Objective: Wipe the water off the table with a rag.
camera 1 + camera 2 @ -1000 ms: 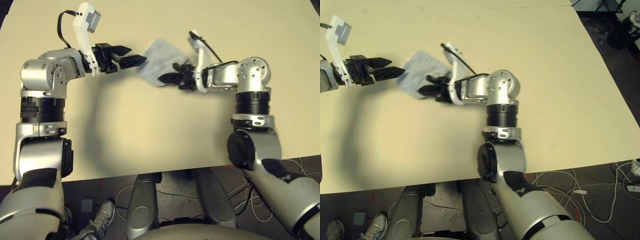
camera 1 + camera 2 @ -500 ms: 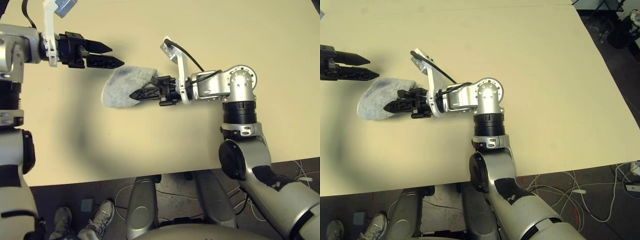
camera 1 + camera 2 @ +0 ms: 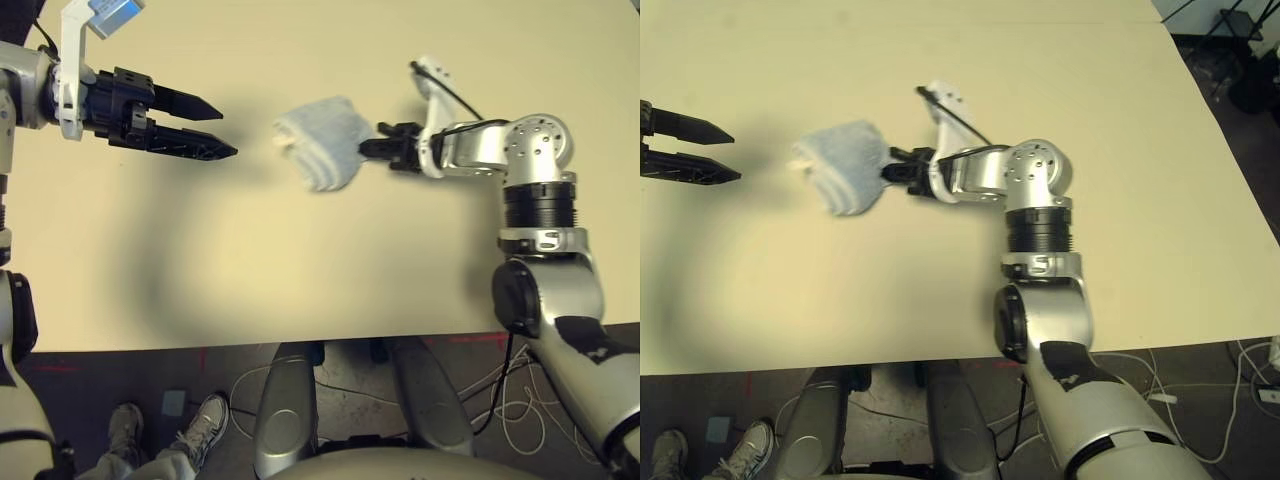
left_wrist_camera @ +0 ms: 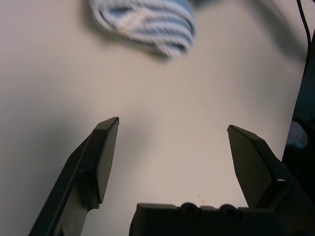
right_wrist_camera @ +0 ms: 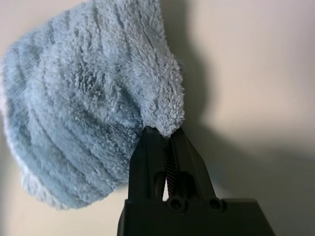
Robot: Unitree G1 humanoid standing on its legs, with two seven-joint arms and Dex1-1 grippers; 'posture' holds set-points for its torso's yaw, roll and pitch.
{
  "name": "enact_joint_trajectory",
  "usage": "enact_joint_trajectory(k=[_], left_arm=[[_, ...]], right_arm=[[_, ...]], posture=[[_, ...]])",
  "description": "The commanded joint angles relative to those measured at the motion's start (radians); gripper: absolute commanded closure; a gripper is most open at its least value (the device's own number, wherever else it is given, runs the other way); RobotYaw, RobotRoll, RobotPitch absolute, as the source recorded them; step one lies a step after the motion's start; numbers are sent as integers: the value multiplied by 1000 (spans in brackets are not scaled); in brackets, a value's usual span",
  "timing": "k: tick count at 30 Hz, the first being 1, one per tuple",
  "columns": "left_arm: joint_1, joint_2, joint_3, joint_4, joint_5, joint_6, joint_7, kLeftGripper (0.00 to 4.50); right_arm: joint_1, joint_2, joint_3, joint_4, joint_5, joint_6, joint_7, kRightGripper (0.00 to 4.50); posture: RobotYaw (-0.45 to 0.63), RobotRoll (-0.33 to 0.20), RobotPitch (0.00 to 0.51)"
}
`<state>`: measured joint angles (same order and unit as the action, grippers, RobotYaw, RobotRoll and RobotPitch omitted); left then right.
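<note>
The rag (image 3: 320, 138), a light grey-blue terry cloth, is bunched up at mid-table with my right gripper (image 3: 372, 148) shut on its right edge. In the right wrist view the rag (image 5: 93, 108) spreads out from the closed fingertips (image 5: 165, 135). I cannot tell whether it touches the table (image 3: 300, 260). My left gripper (image 3: 226, 131) hovers to the rag's left, open and holding nothing. The left wrist view shows the rag (image 4: 145, 22) beyond the spread fingers (image 4: 106, 147). Two tiny orange specks (image 4: 201, 197) lie on the tabletop near the gripper's base.
The table's front edge (image 3: 300, 345) runs across below both arms. Under it are cables on the floor (image 3: 500, 410) and a person's shoe (image 3: 205, 425). Bare beige tabletop stretches between the arms and off to the far right.
My right gripper has drawn the rag back to the right, away from the left gripper. The rag was already bunched and still is. The left gripper stays open in about the same place.
</note>
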<state>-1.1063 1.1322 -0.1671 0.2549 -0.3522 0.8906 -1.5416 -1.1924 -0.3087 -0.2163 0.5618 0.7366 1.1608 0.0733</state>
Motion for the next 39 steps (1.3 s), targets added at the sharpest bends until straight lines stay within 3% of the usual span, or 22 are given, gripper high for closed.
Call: enact_joint_trajectory(k=[1, 11, 15, 19, 23, 27, 33, 39], left_arm=[[25, -6, -3, -28, -2, 3, -2, 0], [41, -99, 42, 21, 1, -12, 114, 0], [59, -123, 55, 21, -9, -7, 142, 0], [79, -134, 69, 6, -23, 7, 163, 0], [91, -151, 76, 3, -28, 10, 184, 0], [98, -167, 76, -6, -35, 16, 199, 0], [97, -182, 70, -8, -38, 24, 209, 0], [92, -199, 68, -9, -38, 34, 223, 0]], right_arm=[[-41, -79, -14, 90, -83, -64, 46, 4472], [-173, -270, 15, 110, -163, -40, 280, 4472], [-158, -372, 66, 53, -171, 37, 420, 4472], [-70, -498, 80, 9, -160, 155, 517, 4472], [129, -646, 142, -99, -103, 296, 674, 4472], [304, -782, 214, -108, -119, 278, 808, 4472], [346, -850, 254, 39, -218, 181, 872, 4472], [324, -825, 273, 92, -281, 114, 895, 4472]], posture=[[-39, 0, 389], [-59, 0, 386], [-62, 0, 386], [-70, 0, 385], [-83, 0, 382], [-91, 0, 380], [-100, 0, 375], [-94, 0, 371]])
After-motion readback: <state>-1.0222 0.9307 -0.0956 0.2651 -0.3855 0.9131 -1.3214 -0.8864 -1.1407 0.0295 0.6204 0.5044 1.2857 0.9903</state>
